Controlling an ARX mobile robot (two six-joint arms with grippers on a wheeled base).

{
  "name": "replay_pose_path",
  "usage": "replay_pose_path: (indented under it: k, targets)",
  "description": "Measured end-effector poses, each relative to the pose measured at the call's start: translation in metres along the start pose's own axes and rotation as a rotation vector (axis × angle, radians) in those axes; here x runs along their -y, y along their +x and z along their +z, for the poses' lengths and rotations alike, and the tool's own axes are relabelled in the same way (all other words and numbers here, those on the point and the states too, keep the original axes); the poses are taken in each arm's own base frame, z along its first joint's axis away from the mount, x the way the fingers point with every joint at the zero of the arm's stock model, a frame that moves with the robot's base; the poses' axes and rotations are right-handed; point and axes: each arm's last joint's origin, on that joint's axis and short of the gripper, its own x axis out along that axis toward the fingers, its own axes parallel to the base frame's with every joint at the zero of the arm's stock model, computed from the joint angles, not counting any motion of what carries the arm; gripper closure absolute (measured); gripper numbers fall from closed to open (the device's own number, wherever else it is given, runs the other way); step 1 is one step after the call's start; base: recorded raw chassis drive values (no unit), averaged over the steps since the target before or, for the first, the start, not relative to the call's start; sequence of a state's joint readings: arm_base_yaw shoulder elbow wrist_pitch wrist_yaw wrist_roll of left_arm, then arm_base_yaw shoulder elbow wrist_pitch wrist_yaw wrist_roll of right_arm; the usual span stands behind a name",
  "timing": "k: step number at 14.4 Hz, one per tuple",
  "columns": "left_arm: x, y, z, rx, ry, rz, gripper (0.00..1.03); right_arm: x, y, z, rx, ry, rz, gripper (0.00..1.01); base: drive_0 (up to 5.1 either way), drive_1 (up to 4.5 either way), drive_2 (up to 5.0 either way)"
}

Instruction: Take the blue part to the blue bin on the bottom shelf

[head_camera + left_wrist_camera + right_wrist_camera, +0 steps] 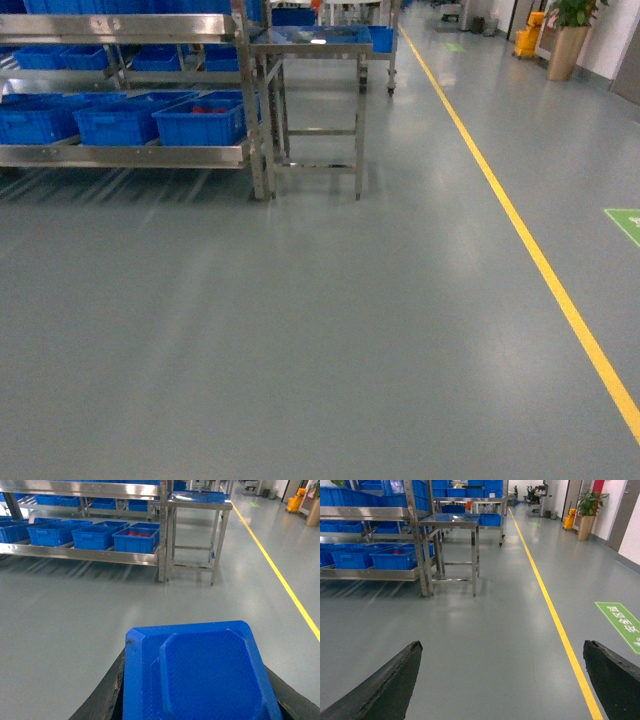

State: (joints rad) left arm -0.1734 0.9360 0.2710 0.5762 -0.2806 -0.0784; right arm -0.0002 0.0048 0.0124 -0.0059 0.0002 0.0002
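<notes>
Left end effector [200, 707]: closed on the blue part [200, 675], black fingers [102, 700] showing at both lower edges of the part; seen only in the left wrist view.
Blue part: flat blue plastic piece with a raised, chamfered centre panel, held low in the left wrist view, well apart from the rack.
Right end effector [502, 680]: open, its two black fingers [385, 685] wide apart with bare floor between; nothing held.
Bottom shelf [120, 155]: lowest steel level of the rack, shiny front rail, just left of the tabletop [310, 45].
Blue bins: a row of crates sits on the bottom shelf; the one nearest the tabletop [203, 120] shows red contents, the blue bin [118, 122] stands just left of it.
Tabletop: small steel stand touching or just beside the rack's right upright; which, I cannot tell.
Floor [330, 330]: grey, with a yellow line [530, 245] running right of the tabletop.
Plant [568, 35]: far right of the tabletop, beyond the yellow line.
</notes>
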Motion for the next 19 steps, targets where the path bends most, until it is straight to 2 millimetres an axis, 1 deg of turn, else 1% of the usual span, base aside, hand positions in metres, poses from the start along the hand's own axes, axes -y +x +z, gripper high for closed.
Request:
replay_pose_path:
  k: [19]
  targets:
    - [0.0,-0.0001,0.0001,0.001,0.0,0.0,0.59,0.0,0.0,0.0001,0.001,0.0,0.0,0.03,0.0,4.31,-4.4]
